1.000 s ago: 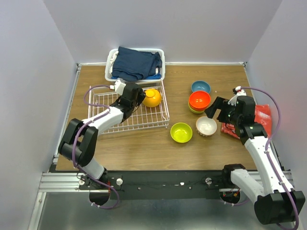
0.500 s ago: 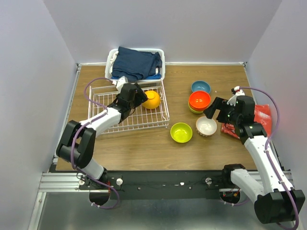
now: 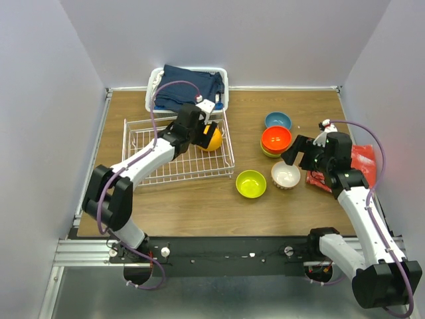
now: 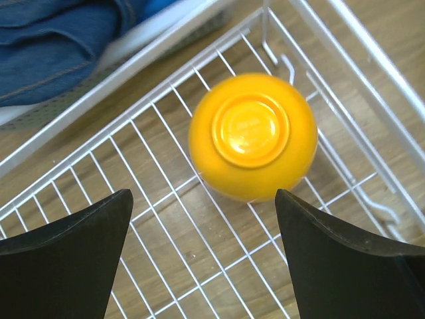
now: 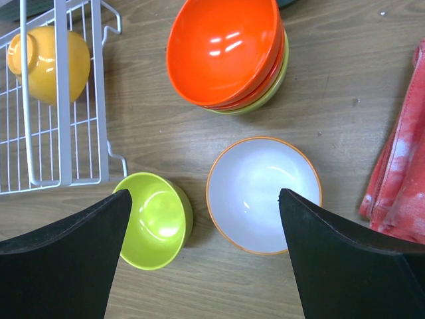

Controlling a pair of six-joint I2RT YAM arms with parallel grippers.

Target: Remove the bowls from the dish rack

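Observation:
An orange-yellow bowl [image 3: 211, 137] [image 4: 252, 136] lies upside down at the far right corner of the white wire dish rack [image 3: 172, 166]. My left gripper [image 3: 203, 131] [image 4: 202, 199] hangs just above it, open, nothing between its fingers. On the table to the right stand a blue bowl [image 3: 277, 121], a red-orange bowl [image 3: 276, 139] [image 5: 222, 50] stacked on others, a lime-green bowl [image 3: 251, 183] [image 5: 154, 219] and a white bowl [image 3: 285, 175] [image 5: 263, 193]. My right gripper [image 3: 295, 154] [image 5: 204, 196] hovers open over the white bowl.
A white plastic basket [image 3: 150, 93] with dark blue cloth stands behind the rack. A red cloth [image 3: 362, 163] [image 5: 398, 173] lies at the right edge, beside my right arm. Walls close in the table on the left, back and right.
My left gripper has opened and swung from the bowl's left side to right above it. The bowl stays in the rack. The right arm has barely moved.

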